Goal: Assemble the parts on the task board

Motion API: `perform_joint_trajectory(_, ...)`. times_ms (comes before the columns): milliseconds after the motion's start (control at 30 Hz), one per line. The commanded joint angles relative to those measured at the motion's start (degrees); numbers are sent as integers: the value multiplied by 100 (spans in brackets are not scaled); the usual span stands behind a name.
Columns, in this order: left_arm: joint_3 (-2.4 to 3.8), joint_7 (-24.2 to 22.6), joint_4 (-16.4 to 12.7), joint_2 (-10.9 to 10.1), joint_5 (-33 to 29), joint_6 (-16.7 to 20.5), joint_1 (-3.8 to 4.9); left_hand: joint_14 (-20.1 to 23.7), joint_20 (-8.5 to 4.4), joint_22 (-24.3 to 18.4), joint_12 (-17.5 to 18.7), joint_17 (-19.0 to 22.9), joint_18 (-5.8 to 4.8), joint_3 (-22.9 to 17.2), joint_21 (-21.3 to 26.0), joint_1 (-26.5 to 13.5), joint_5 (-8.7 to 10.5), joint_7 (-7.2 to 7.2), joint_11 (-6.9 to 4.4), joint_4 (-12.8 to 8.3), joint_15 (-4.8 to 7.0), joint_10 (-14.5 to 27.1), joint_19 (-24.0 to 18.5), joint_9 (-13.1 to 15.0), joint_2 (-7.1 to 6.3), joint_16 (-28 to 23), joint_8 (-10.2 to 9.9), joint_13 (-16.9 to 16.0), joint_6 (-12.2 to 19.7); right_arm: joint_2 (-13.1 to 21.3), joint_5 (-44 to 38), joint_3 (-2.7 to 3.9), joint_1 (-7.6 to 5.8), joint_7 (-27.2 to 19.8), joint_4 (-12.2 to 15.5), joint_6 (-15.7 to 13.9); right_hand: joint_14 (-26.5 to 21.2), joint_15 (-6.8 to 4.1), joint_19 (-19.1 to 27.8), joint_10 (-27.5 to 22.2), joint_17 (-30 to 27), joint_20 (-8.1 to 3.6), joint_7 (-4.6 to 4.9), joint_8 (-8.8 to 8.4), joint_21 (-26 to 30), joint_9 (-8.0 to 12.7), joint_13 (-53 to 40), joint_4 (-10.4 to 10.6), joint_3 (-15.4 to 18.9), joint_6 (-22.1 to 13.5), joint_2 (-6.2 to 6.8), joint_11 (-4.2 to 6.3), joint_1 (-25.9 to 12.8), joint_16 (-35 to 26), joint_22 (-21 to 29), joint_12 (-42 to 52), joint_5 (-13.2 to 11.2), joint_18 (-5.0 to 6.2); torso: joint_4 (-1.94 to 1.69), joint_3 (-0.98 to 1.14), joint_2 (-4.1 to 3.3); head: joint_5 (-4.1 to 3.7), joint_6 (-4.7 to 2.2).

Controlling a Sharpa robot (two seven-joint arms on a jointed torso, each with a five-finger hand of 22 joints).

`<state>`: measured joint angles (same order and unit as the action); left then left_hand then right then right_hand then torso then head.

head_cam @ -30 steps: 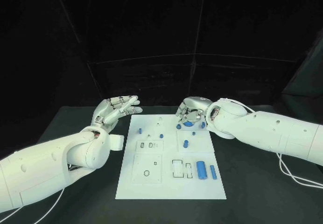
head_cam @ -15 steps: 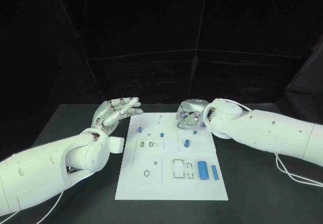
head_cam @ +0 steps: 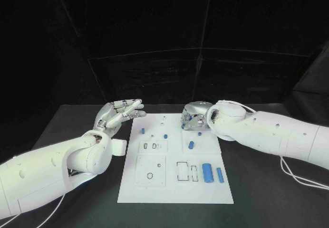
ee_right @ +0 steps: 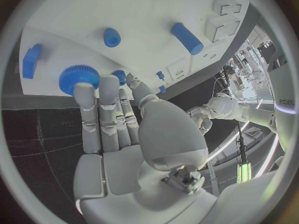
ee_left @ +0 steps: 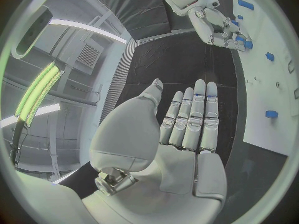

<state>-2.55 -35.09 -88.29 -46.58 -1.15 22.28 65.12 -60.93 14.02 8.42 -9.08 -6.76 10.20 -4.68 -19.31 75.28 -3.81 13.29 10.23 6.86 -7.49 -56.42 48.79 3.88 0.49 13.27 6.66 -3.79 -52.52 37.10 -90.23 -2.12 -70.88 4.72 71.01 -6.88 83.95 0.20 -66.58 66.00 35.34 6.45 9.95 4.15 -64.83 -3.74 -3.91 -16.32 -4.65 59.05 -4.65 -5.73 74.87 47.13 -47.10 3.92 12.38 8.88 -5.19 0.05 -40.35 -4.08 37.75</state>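
Observation:
The white task board [head_cam: 175,190] lies in the middle of the black table. Small blue parts [head_cam: 143,129] stand on its far half, and a blue cylinder [head_cam: 206,172] and a blue bar [head_cam: 219,175] lie near its right edge. My right hand [head_cam: 194,118] hovers low over the board's far edge with its fingers bent down. Its fingertips [ee_right: 84,92] touch the rim of a blue gear [ee_right: 79,77] that lies on the board. My left hand [head_cam: 120,113] is raised left of the board, fingers apart and straight, holding nothing [ee_left: 187,129].
A blue peg [ee_right: 112,37] and a longer blue cylinder [ee_right: 187,38] stand on the board beyond the gear. Several outlined slots [head_cam: 149,175] mark the board's near half. Black table [head_cam: 267,190] lies bare on both sides of the board.
My right hand has settled lower over the board's far edge and now hides the blue pieces that showed at its fingertips. The left hand has barely moved.

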Motion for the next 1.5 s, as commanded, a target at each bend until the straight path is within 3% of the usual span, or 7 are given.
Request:
perform_joint_trajectory(33,6,-5,-17,-4,35,-55,8,-43,8,-1,36,-9,39,-7,-26,5,-14,29,18,-30,-11,-41,46,-8,28,-22,-6,-1,-32,-17,-91,5,-17,27,-4,32,32,23,-90,-6,156,0,0,-26,-116,-6,0,5,-95,15,-103,-2,16,163,-140,35,-130,-107,-6,3,-9,-2,13)
perform_joint_trajectory(467,6,25,-33,-9,35,-54,9,-51,5,-3,47,-12,38,-3,-30,-9,-14,34,20,-26,-11,-39,59,-10,42,-29,-14,1,-31,-99,-108,5,-17,36,-97,182,60,-11,-270,164,735,-22,-60,0,-553,-13,-6,11,-442,160,-174,59,-7,787,-703,91,-239,-187,-9,1,-22,8,56)
perform_joint_trajectory(1100,7,60,-35,-22,34,-64,11,-52,3,-7,70,-15,35,-2,-31,-19,-15,42,27,-25,-14,-25,74,-13,65,-46,-31,5,-22,-214,-135,5,-16,43,-240,372,51,-13,-280,174,829,-25,-59,-14,-630,-8,-1,2,-531,170,-111,60,-18,906,-790,81,-261,-198,-25,-3,-55,-5,115)
perform_joint_trajectory(1500,7,73,-17,-12,34,-78,11,-49,3,-10,82,-16,33,-2,-29,-18,-15,47,31,-30,-17,-17,77,-15,73,-56,-40,7,-16,-251,-136,4,-16,77,-296,422,37,-10,-288,177,911,-22,-56,-24,-704,-6,2,-9,-667,170,-79,58,11,1015,-873,69,-246,-207,-31,-16,-55,-4,132)
